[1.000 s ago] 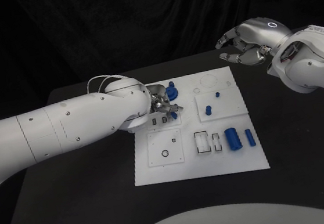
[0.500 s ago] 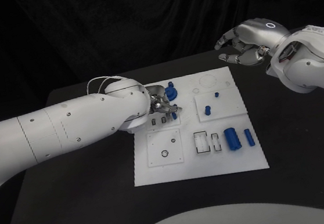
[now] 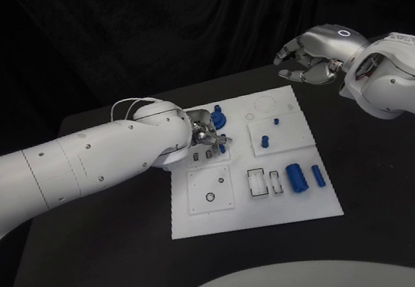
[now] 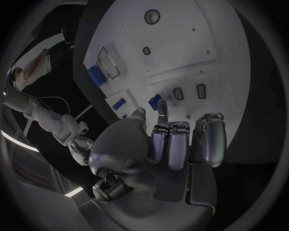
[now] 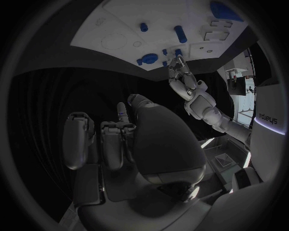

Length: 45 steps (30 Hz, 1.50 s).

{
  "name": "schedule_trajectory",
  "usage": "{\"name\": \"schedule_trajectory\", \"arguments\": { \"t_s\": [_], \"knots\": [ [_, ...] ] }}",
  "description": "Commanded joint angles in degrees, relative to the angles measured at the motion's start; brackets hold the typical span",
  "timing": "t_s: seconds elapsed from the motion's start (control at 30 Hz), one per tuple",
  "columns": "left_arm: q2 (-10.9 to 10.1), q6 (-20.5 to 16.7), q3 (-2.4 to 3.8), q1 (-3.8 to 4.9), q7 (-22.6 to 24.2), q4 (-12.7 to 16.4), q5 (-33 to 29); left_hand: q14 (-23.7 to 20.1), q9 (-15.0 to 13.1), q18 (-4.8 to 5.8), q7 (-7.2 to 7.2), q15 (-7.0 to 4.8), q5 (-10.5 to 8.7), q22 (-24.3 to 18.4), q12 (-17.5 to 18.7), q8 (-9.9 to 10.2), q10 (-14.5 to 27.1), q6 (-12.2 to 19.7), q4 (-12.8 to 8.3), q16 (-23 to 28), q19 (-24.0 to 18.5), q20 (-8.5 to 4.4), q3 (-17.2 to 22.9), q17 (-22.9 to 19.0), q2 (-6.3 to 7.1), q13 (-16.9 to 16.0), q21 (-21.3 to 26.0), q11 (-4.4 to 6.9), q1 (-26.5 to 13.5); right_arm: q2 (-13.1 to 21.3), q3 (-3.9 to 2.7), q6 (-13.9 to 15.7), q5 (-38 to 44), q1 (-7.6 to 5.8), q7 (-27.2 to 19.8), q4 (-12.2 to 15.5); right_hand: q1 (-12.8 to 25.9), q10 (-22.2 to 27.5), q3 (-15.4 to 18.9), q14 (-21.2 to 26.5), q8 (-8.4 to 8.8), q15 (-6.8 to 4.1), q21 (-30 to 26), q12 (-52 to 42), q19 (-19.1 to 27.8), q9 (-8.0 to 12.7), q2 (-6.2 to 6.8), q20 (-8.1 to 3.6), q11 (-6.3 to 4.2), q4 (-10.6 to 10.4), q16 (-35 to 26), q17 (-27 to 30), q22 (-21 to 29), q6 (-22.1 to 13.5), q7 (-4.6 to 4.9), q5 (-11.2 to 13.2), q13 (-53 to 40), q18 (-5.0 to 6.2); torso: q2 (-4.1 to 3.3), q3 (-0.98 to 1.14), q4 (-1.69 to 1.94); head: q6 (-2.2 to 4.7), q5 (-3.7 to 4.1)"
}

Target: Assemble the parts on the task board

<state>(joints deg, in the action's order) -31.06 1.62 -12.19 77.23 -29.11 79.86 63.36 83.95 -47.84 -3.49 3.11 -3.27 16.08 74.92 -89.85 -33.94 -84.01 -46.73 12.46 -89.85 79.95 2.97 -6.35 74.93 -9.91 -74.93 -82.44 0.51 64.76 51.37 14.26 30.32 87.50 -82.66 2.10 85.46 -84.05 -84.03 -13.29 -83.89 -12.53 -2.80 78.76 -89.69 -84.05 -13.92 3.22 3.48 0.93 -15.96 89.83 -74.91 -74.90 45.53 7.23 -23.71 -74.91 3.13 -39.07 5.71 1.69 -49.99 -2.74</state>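
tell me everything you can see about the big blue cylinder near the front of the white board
The big blue cylinder is a stubby, smooth, plastic-looking part, the thickest blue piece on the task board. It lies on its side, long axis running front to back, on the board's front right area. A slimmer blue rod lies apart on one side, pale rectangular slots on the other. Neither hand touches it.
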Motion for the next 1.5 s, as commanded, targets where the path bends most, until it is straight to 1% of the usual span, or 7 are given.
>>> {"name": "schedule_trajectory", "arguments": {
  "t_s": [0.03,0.33,0.73,0.9,1.17,1.33,1.5],
  "knots": [
    [0.27,1.03,0.05,-0.14,1.21,-0.14,-0.08,6.05,-0.08,-0.18,0.08,-0.15,0.34,0.74,-0.15,0.49,-5.99,-0.30,-0.11,-0.15,-0.48,0.01,0.46,15.07,0.06,-15.07,0.40,0.04,0.78,-0.05,-0.04,-0.53,0.15,0.13,1.21,0.04,0.27,-5.97,0.05,-6.02,-0.29,0.46,-0.25,-0.31,-1.32,0.10,-0.14,0.32,0.57,-0.25,-0.20,-14.86,-11.59,0.40,-0.08,-0.21,-15.09,-0.48,0.00,0.03,-0.02,-0.01,0.12],
    [0.80,1.73,0.05,-0.46,1.62,-0.87,-0.08,6.05,-0.17,-0.26,0.23,-0.01,1.19,0.49,-0.15,1.81,-5.99,-0.43,-0.42,-0.15,-0.77,0.14,1.01,15.07,0.14,-15.07,0.70,-0.10,1.08,-0.17,-0.04,-0.76,0.15,0.14,1.31,0.00,0.23,-5.97,0.00,-6.01,-0.29,0.46,-0.33,-0.31,-1.29,0.12,-0.16,0.32,0.57,-0.21,-0.23,-14.84,-11.56,0.40,-0.08,-0.26,-15.09,-0.46,0.00,0.07,-0.05,-0.01,0.58],
    [1.01,2.53,0.05,-0.95,1.79,-1.37,-0.08,6.05,-0.49,-0.26,0.24,0.06,2.66,0.65,-0.15,3.41,-5.99,-0.92,-1.36,-0.15,-0.77,0.24,2.17,15.07,0.41,-15.07,0.80,-0.14,1.91,-0.26,-0.04,-1.05,0.15,0.19,1.32,-0.12,0.06,-5.97,-0.19,-5.99,-0.27,0.47,-0.53,-0.31,-1.21,0.20,-0.15,0.34,0.58,-0.03,-0.33,-14.78,-11.50,0.36,-0.08,-0.40,-15.09,-0.41,-0.03,0.06,-0.02,-0.01,0.47],
    [1.05,2.84,0.05,-1.06,1.91,-1.60,-0.08,6.05,-0.65,-0.25,0.23,0.06,3.29,0.74,-0.15,3.87,-5.99,-1.09,-1.57,-0.15,-0.74,0.26,2.62,15.07,0.41,-15.07,0.80,-0.13,2.07,-0.28,-0.04,-1.07,0.15,0.21,1.25,-0.15,0.02,-5.97,-0.25,-5.97,-0.24,0.47,-0.55,-0.31,-1.20,0.24,-0.16,0.34,0.58,0.00,-0.39,-14.74,-11.49,0.30,-0.07,-0.44,-15.09,-0.41,-0.03,0.05,0.05,-0.01,0.62],
    [1.12,3.02,0.05,-1.17,2.49,-1.89,-0.08,6.05,-1.11,-0.28,0.21,0.06,5.03,0.78,-0.15,4.78,-5.99,-1.43,-1.78,-0.15,-0.79,0.27,3.67,15.07,0.44,-15.07,0.91,-0.13,2.12,-0.25,-0.04,-1.37,0.15,0.22,1.26,-0.17,-0.10,-5.97,-0.44,-5.90,-0.13,0.47,-1.05,-0.31,-1.00,0.35,-0.18,0.36,0.57,0.10,-0.66,-14.57,-11.34,0.09,-0.05,-0.55,-15.09,-0.29,-0.04,0.10,0.08,-0.01,0.65],
    [1.13,3.21,0.05,-1.22,2.82,-2.00,-0.08,6.05,-1.97,-0.32,0.13,0.03,7.42,0.77,-0.15,5.88,-5.99,-1.75,-2.28,-0.15,-0.92,0.24,5.79,15.07,0.77,-15.07,1.12,-0.07,2.45,-0.24,-0.04,-1.73,0.15,0.23,1.42,-0.18,-0.15,-5.97,-0.54,-5.89,-0.11,0.47,-1.14,-0.31,-0.97,0.39,-0.25,0.36,0.57,0.13,-0.70,-14.54,-11.31,0.05,-0.05,-0.58,-15.09,-0.27,-0.07,0.09,0.04,-0.01,0.53],
    [1.11,3.38,0.05,-1.25,3.22,-2.10,-0.08,6.05,-2.73,-0.36,0.09,0.00,8.57,0.75,-0.15,6.71,-5.99,-1.89,-2.96,-0.15,-1.06,0.22,8.23,15.07,1.28,-15.07,1.32,-0.03,2.87,-0.25,-0.04,-2.18,0.15,0.24,1.66,-0.23,-0.39,-5.93,-0.87,-5.81,-0.11,0.47,-1.59,-0.28,-0.78,0.49,-0.37,0.37,0.54,0.30,-0.98,-14.37,-11.17,0.01,-0.07,-0.70,-15.05,-0.17,-0.08,0.08,0.04,-0.01,0.42]
  ]
}}
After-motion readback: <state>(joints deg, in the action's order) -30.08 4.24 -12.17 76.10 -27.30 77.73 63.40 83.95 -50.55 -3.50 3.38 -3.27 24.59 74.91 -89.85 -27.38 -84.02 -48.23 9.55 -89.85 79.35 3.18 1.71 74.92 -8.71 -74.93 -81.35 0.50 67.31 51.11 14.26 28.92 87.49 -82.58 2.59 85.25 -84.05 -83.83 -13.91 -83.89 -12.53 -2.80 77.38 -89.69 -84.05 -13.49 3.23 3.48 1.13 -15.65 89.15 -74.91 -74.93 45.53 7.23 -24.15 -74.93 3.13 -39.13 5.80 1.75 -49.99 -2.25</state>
